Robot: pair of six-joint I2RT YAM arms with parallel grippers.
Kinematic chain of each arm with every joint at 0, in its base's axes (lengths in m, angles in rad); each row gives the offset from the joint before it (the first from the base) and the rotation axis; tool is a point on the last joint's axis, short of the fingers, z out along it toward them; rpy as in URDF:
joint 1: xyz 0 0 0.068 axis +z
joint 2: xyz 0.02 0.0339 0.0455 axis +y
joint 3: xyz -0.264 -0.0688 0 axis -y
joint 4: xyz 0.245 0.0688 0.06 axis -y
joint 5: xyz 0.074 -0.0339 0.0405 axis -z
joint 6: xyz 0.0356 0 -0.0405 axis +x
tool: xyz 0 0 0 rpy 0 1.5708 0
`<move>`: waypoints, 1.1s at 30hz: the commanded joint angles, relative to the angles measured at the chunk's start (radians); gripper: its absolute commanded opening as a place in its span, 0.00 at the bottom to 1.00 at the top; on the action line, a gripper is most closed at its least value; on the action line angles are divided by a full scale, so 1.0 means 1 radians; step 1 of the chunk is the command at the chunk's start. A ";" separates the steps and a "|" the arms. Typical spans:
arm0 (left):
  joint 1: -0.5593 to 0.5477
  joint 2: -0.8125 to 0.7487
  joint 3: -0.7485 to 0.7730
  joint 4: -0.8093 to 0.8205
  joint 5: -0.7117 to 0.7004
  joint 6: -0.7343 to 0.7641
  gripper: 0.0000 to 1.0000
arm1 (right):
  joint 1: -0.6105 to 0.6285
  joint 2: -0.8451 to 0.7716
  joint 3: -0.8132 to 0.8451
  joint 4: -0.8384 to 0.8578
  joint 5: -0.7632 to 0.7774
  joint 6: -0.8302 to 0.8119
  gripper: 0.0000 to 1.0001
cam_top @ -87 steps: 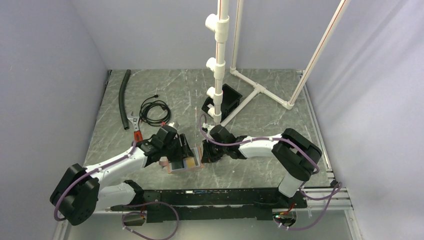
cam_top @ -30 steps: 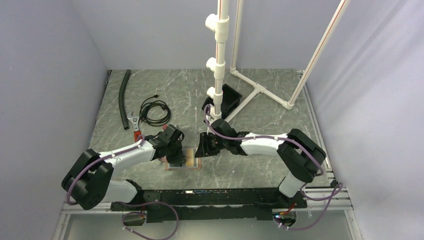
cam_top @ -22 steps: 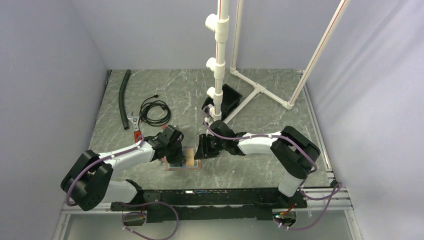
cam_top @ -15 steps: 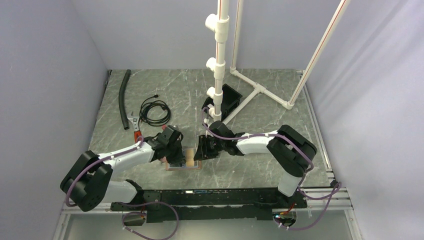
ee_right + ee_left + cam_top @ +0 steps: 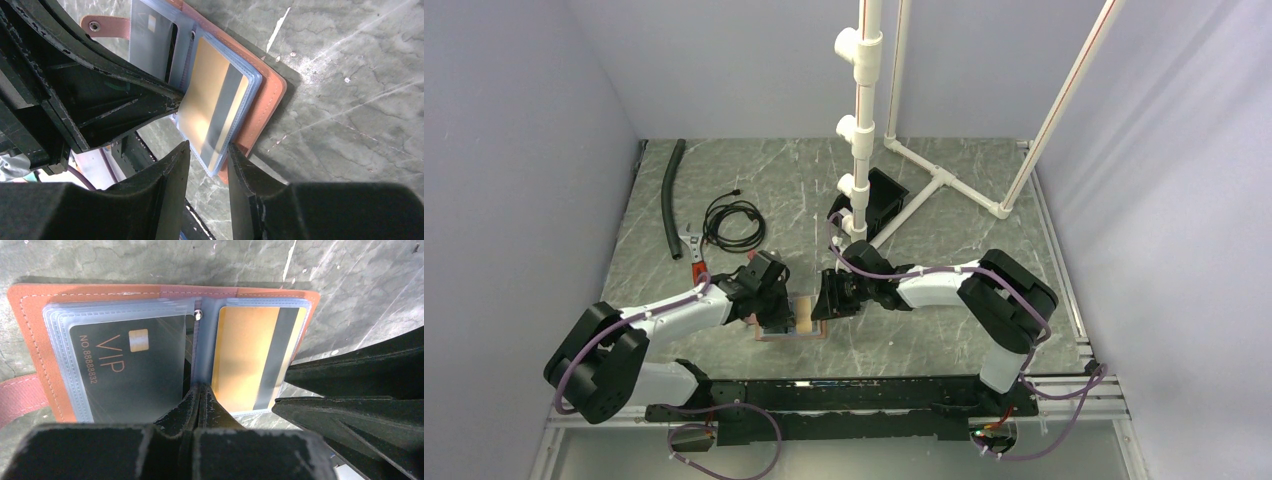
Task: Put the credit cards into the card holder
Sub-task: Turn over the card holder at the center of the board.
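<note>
The tan-brown card holder [image 5: 809,325] lies open and flat on the table between the two arms. In the left wrist view its leather [image 5: 30,340] frames clear sleeves: a black VIP credit card [image 5: 130,370] sits in the left sleeve and a gold credit card [image 5: 245,355] in the right. My left gripper [image 5: 200,390] is shut, its tip pressing on the sleeves at the centre fold. My right gripper [image 5: 208,147] stands open at the holder's right edge [image 5: 265,100]. Its tips straddle the near corner of the gold card's sleeve [image 5: 210,110] and grip nothing.
A black open-topped box [image 5: 879,198] stands behind the white pipe frame [image 5: 861,120] at mid table. A coiled black cable [image 5: 732,222], a black hose [image 5: 670,195] and a red-handled adjustable wrench lie at the back left.
Over the last second the right gripper edged slightly left toward the holder. The left gripper stayed pressed on the centre fold. The holder has not moved.
</note>
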 commanded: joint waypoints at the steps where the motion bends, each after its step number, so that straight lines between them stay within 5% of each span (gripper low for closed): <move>1: -0.009 0.034 -0.035 0.032 -0.016 -0.001 0.00 | 0.010 -0.037 0.020 0.050 -0.036 -0.016 0.36; 15: -0.009 -0.058 0.025 -0.058 -0.006 0.002 0.09 | 0.017 0.011 0.048 0.158 -0.115 0.042 0.27; 33: -0.006 -0.273 0.084 -0.353 -0.061 -0.079 0.33 | 0.017 0.061 0.112 0.152 -0.154 0.026 0.34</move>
